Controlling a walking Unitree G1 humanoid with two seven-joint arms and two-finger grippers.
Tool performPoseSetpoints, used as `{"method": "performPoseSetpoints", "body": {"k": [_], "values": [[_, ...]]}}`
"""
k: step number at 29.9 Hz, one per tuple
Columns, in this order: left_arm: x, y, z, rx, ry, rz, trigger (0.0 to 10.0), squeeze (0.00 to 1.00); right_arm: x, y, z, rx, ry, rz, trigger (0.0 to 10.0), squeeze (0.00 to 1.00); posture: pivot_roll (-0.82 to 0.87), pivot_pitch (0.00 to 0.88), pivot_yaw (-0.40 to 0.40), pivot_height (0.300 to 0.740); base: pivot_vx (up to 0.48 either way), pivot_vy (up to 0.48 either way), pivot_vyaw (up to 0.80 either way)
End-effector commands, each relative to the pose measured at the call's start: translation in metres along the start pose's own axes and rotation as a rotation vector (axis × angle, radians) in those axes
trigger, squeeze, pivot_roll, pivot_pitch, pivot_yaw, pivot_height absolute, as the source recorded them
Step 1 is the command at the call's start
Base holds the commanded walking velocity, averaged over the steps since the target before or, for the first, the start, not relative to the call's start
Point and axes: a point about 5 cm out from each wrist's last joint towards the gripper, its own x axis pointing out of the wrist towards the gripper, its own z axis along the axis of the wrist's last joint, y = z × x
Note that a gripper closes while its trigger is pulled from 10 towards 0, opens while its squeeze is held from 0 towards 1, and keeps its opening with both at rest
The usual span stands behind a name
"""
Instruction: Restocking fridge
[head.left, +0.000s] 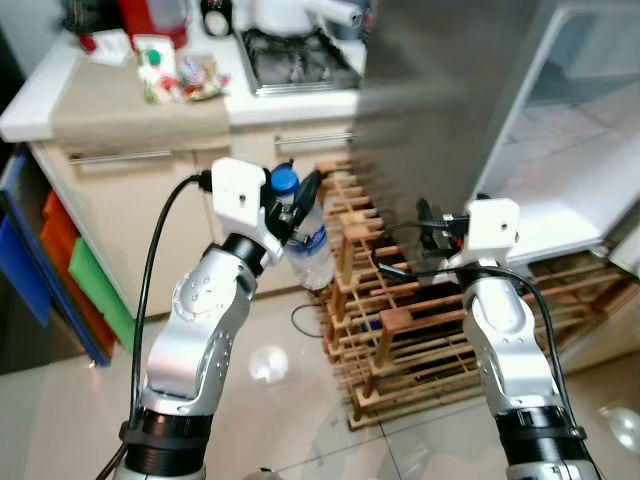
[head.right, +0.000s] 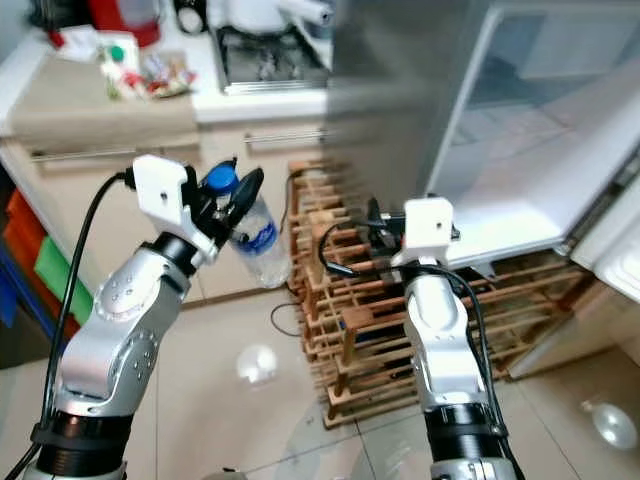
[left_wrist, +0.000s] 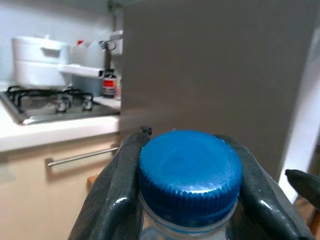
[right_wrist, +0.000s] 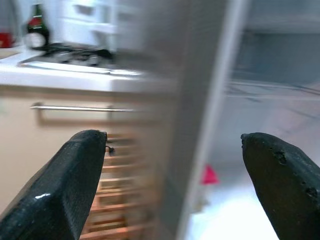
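Gripping water bottle (head.left: 308, 243) by its cap, left pincer (head.left: 292, 205), right pincer (right_wrist: 175, 165) wide, seemingly facing fridge (head.left: 440, 90) edge

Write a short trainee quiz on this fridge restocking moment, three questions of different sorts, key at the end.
1. True or false: the left hand grips a clear plastic bottle with a blue cap.
2. The right hand is: A) open, holding nothing B) shut on a can C) gripping a jar.
3. Fill in: below the open silver fridge stands a slatted ____ rack.

Key: 1 true; 2 A; 3 wooden.
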Motion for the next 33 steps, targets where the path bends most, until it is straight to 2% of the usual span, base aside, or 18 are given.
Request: {"method": "performPoseSetpoints", "body": {"k": [1,6,12,19,23,25,28,30,33], "values": [[0.003,0.003,0.008,0.013,-0.033,-0.006,10.0,0.00,0.002,0.002,0.004,0.015,-0.024,-0.002,10.0,0.00,-0.04,0.000,0.008,0.740,0.000,0.461,-0.80],[0.006,0.002,0.007,0.026,-0.023,-0.023,10.0,0.00,0.002,-0.002,0.006,0.013,-0.029,-0.018,10.0,0.00,-0.04,0.000,0.013,0.740,0.000,0.391,-0.80],[0.006,0.010,0.006,0.023,-0.017,0.014,10.0,0.00,0.002,-0.004,0.006,0.019,-0.034,-0.041,10.0,0.00,-0.04,0.000,0.016,0.740,0.000,0.000,-0.79],[0.003,0.021,-0.008,-0.001,0.036,0.066,10.0,0.00,-0.001,-0.014,0.005,0.026,-0.036,-0.089,10.0,0.00,-0.05,0.000,0.029,0.740,0.000,0.000,-0.78],[-0.015,0.050,-0.032,-0.031,0.124,0.229,10.0,0.00,-0.009,-0.016,-0.002,0.062,-0.016,-0.117,10.0,0.00,-0.04,0.000,0.034,0.740,0.000,0.000,-0.78],[-0.019,0.055,-0.036,-0.027,0.138,0.254,10.0,0.00,-0.010,-0.016,-0.003,0.062,-0.016,-0.117,10.0,0.00,-0.03,0.000,0.032,0.740,0.000,0.000,-0.78],[-0.034,0.067,-0.049,-0.009,0.186,0.333,10.0,0.00,-0.012,-0.020,-0.005,0.056,-0.011,-0.122,10.0,0.00,-0.01,0.000,0.013,0.740,0.000,0.000,-0.78],[-0.040,0.067,-0.052,-0.004,0.184,0.371,10.0,0.00,-0.012,-0.024,-0.010,0.033,0.011,-0.106,10.0,0.00,0.01,0.000,-0.009,0.740,0.000,0.000,-0.78],[-0.040,0.062,-0.052,0.005,0.180,0.376,10.0,0.00,-0.011,-0.019,-0.015,0.037,0.027,-0.079,10.0,0.00,0.02,0.000,-0.030,0.740,0.000,-0.310,-0.46]]}}
